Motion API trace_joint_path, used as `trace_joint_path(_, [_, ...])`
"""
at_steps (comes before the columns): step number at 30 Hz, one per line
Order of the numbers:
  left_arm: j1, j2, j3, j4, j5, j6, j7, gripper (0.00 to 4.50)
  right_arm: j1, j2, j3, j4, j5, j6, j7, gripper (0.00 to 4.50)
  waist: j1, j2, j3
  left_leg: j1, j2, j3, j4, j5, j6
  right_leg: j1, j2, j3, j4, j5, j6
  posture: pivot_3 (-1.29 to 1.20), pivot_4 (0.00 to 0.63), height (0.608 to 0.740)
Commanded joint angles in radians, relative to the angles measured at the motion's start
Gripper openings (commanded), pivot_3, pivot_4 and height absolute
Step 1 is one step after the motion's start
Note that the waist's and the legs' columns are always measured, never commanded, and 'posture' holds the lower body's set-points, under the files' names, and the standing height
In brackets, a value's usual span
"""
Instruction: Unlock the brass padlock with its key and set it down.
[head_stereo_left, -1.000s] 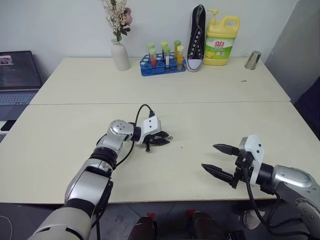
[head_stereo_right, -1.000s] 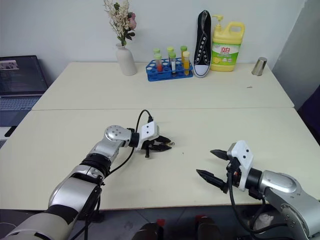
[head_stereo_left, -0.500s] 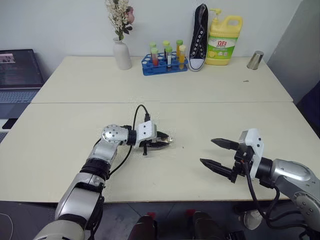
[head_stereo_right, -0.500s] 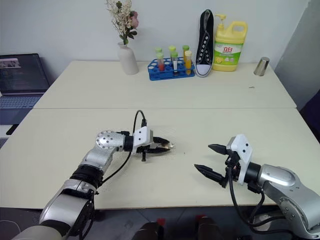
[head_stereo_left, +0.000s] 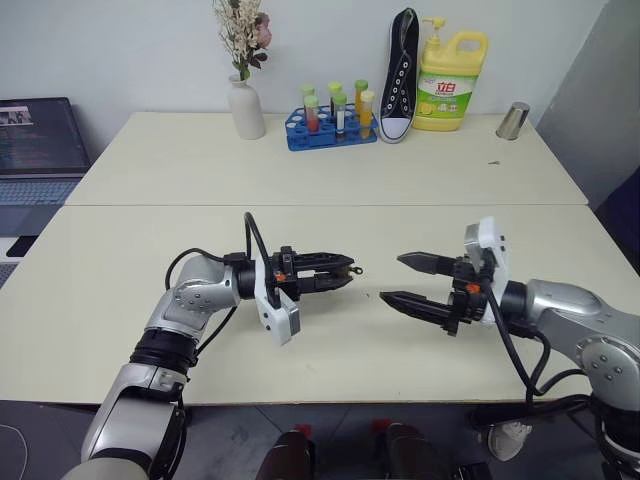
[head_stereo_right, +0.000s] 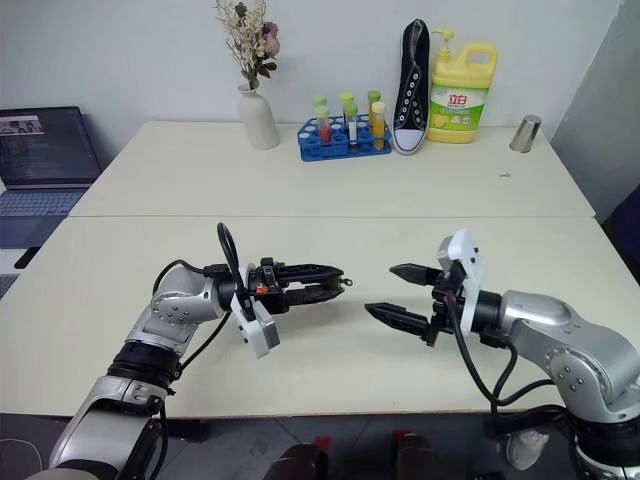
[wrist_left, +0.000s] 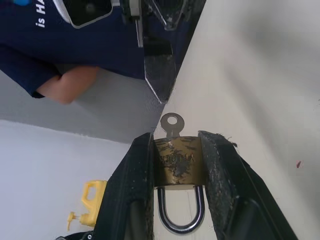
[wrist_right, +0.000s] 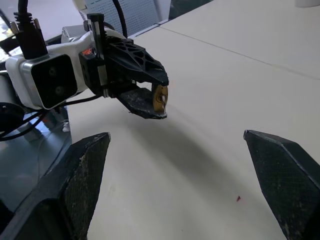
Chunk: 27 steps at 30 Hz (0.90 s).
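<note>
My left gripper (head_stereo_left: 342, 273) hangs above the near table, pointing level toward my right gripper, and is shut on the brass padlock (wrist_left: 178, 162). The padlock's gold body sits between the two black fingers (wrist_left: 135, 175), with its silvery shackle (wrist_left: 180, 215) toward the wrist. The key (wrist_left: 171, 125) sticks out of the padlock's end past the fingertips, seen as a small glint (head_stereo_left: 350, 268) in the head view. My right gripper (head_stereo_left: 392, 278) is open a short gap away, facing the key. Its wrist view shows the padlock (wrist_right: 160, 96) in the left gripper's fingertips (wrist_right: 145, 75).
At the back of the far table stand a white vase (head_stereo_left: 246, 113), a blue test-tube rack (head_stereo_left: 330, 128), a black shoe (head_stereo_left: 397, 70), a yellow detergent bottle (head_stereo_left: 449, 68) and a metal cup (head_stereo_left: 512, 120). A laptop (head_stereo_left: 35, 140) sits far left. A person's arm (wrist_left: 65, 87) is nearby.
My left gripper lifted off the table with the padlock and rolled over. My right gripper rose and swung left, closer to the key, still open.
</note>
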Motion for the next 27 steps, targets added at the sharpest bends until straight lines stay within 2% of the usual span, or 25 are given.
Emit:
trace_joint_path(1, [-0.006,0.011,-0.012,-0.038,0.019,-0.011,0.062,0.97,-0.049,0.024,0.037,0.021,0.013,0.014,0.010,4.50,0.000,0.000,0.000,0.000,0.000,0.000,0.000,0.000,0.000,0.000,0.000,0.000,0.000,0.000,0.000,0.00,0.150,0.740])
trace_joint_path(8, [0.010,0.038,-0.038,-0.067,0.045,0.001,0.122,0.97,-0.111,0.069,0.084,0.083,0.008,0.039,0.014,4.50,-0.001,0.000,0.000,0.000,0.000,0.000,0.000,0.000,0.000,-0.001,0.000,0.000,0.000,0.000,0.000,0.00,0.150,0.740])
trace_joint_path(15, [0.011,0.057,-0.053,-0.077,0.070,0.013,0.167,0.97,-0.130,0.083,0.079,0.105,0.018,0.050,0.021,4.50,-0.001,0.000,0.000,0.000,0.000,0.000,0.000,0.000,0.000,-0.001,0.000,0.000,0.000,0.000,0.000,0.00,0.150,0.740])
trace_joint_path(18, [0.010,0.064,-0.061,-0.080,0.078,0.017,0.179,0.97,-0.137,0.089,0.082,0.109,0.017,0.055,0.024,3.92,-0.002,0.000,0.000,0.000,0.000,0.000,0.000,0.000,0.000,-0.001,0.001,0.000,0.001,0.000,0.000,0.00,0.150,0.740])
trace_joint_path(21, [0.011,0.069,-0.069,-0.084,0.085,0.023,0.193,0.97,-0.142,0.094,0.082,0.110,0.021,0.063,0.027,2.93,-0.001,0.000,0.000,0.000,0.000,0.000,0.000,0.000,0.000,-0.001,0.001,0.000,0.001,0.000,0.000,0.00,0.150,0.740])
trace_joint_path(27, [0.014,0.075,-0.076,-0.091,0.096,0.034,0.215,0.97,-0.142,0.087,0.091,0.106,0.016,0.070,0.044,0.68,-0.001,0.000,0.000,0.000,0.000,0.000,0.000,0.000,0.000,-0.001,0.001,0.000,0.001,0.000,0.000,0.00,0.150,0.740])
